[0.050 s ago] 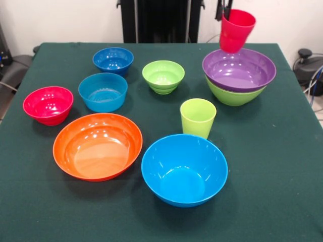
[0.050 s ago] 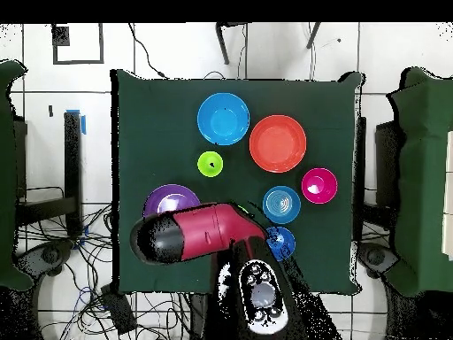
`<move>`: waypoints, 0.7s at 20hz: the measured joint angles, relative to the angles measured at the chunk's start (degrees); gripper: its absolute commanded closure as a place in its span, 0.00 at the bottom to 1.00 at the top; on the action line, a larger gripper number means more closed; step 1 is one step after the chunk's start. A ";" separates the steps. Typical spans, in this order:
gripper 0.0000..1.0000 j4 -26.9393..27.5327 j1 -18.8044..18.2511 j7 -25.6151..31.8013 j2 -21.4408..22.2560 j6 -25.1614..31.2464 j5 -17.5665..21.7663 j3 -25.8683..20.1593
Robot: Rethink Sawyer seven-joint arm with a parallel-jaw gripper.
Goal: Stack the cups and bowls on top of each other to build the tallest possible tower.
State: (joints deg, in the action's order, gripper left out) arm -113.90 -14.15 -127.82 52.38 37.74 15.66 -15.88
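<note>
End effector grips the red cup, tilted, just above the far rim of the purple bowl nested in the lime-green bowl.

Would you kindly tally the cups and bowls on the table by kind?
Cups: 2, red and lime green.
Large bowls: 4, orange, light blue, purple, lime green.
Small bowls: 4, pink-red, dark blue, light blue, lime green.
Total: 10.
</note>
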 measured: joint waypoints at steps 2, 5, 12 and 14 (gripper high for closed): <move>1.00 1.04 0.56 0.00 -1.04 0.01 0.01 0.02; 1.00 3.34 1.64 0.00 -3.17 0.01 0.00 0.30; 1.00 7.70 4.32 0.00 -6.68 0.01 0.01 1.83; 1.00 8.90 5.28 0.00 -7.56 0.01 0.04 2.47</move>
State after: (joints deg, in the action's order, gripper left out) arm -105.00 -8.87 -127.82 44.82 37.75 15.69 -13.40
